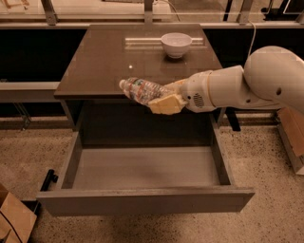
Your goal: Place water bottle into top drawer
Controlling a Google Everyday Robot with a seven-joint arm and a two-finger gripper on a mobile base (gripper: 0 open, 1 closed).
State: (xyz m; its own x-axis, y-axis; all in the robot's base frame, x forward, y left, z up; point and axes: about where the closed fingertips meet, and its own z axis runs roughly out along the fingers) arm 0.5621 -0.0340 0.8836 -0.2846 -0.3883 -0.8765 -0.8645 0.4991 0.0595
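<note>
The water bottle (141, 89), clear and crinkled with a pale cap and a thin coloured label band, lies tilted in my gripper (165, 98), cap pointing left. The gripper is shut on the bottle's base end and holds it in the air at the front edge of the brown cabinet top (104, 61), above the back of the top drawer (142, 168). The drawer is pulled out wide, with a grey inner floor and a flat front panel (142, 201), and nothing lies in it.
A white bowl (175, 44) stands at the back of the cabinet top. A cardboard box (14, 218) sits on the floor at lower left, another box (292, 130) at the right. A rail with posts (50, 12) runs behind the cabinet.
</note>
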